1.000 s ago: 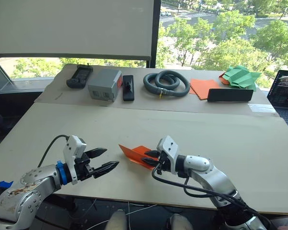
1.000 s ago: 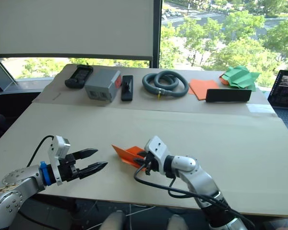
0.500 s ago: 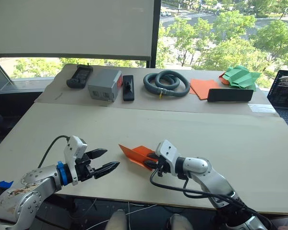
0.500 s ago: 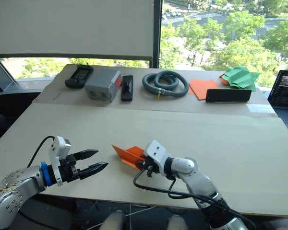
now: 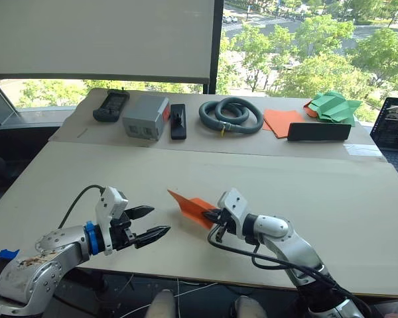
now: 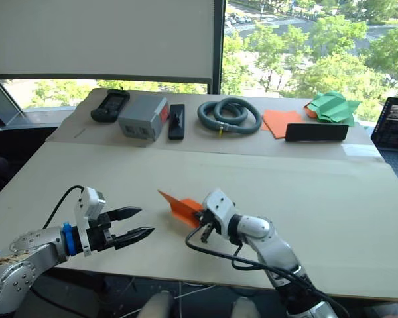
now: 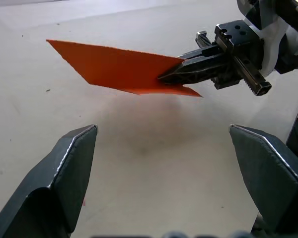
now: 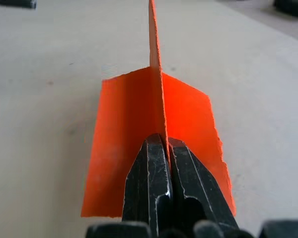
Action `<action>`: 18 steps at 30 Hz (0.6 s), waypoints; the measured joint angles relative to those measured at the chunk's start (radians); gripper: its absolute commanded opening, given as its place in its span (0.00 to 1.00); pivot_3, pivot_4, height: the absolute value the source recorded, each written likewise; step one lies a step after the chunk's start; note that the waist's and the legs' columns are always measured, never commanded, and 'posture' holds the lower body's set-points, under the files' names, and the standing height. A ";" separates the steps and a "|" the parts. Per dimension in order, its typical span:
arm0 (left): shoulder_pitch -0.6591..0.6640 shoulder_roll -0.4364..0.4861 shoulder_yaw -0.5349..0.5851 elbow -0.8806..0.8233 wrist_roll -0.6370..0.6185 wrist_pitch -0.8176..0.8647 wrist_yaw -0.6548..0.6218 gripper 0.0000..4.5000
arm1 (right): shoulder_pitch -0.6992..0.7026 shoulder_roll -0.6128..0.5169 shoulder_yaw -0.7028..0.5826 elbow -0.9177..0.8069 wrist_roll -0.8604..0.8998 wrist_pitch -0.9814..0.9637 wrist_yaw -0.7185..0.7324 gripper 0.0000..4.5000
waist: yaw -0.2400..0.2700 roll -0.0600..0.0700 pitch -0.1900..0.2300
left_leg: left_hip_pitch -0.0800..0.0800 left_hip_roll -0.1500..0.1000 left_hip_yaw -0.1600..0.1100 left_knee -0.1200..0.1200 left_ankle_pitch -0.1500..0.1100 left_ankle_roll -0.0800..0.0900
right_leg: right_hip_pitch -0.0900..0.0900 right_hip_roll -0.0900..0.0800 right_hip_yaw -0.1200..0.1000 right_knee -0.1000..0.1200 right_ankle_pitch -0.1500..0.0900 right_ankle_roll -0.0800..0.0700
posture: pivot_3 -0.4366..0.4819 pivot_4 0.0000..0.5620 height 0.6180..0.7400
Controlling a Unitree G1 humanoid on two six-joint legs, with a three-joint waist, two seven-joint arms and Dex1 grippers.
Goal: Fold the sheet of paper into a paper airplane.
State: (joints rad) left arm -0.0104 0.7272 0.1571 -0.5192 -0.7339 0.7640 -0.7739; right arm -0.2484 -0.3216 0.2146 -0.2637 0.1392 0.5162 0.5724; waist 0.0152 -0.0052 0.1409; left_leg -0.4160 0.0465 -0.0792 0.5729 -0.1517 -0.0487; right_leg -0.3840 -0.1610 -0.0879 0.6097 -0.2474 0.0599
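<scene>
A pale beige table [image 5: 358,218] carries everything, its far strip marked off by a seam running across its width. Along that far strip, from the far left corner toward the far right: a black handheld device [image 5: 111,105], a grey box [image 5: 146,116], a slim black remote-like bar [image 5: 178,120], a coiled grey hose [image 5: 230,115], a flat orange sheet [image 5: 278,121] with a long black bar [image 5: 319,131] at its right edge, and green folded paper [image 5: 333,106]. A laptop [image 5: 395,130] sits at the right edge.
</scene>
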 measured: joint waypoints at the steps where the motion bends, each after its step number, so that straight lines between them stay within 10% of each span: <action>1: -0.030 0.000 -0.020 0.001 0.013 -0.008 -0.002 1.00 | -0.007 0.002 -0.045 -0.002 0.000 0.013 -0.041 0.00 | 0.002 0.000 0.000 | 0.000 0.000 0.000 0.000 0.000 0.000 | 0.000 0.000 0.000 0.000 0.000 0.000 | 0.48 0.27 0.77; 9: -0.213 -0.079 -0.181 0.085 0.125 -0.116 -0.032 1.00 | -0.102 -0.038 -0.375 0.127 -0.100 0.173 -0.393 0.00 | 0.002 0.000 -0.001 | 0.000 0.000 0.001 0.000 0.008 0.011 | 0.001 0.001 0.002 0.001 0.000 0.000 | 0.48 0.27 0.77; 18: -0.266 -0.141 -0.272 0.101 0.162 -0.151 -0.063 1.00 | -0.162 -0.098 -0.423 0.299 -0.146 0.214 -0.483 0.00 | -0.021 0.001 -0.001 | 0.004 -0.001 0.003 0.000 0.013 0.019 | 0.006 0.006 0.014 0.001 0.001 0.000 | 0.48 0.27 0.77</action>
State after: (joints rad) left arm -0.2766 0.5866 -0.1146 -0.4182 -0.5721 0.6127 -0.8369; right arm -0.4100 -0.4197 -0.2086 0.0355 -0.0071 0.7303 0.0896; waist -0.0062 -0.0043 0.1401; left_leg -0.4115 0.0460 -0.0764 0.5728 -0.1382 -0.0295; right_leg -0.3777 -0.1545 -0.0743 0.6111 -0.2468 0.0602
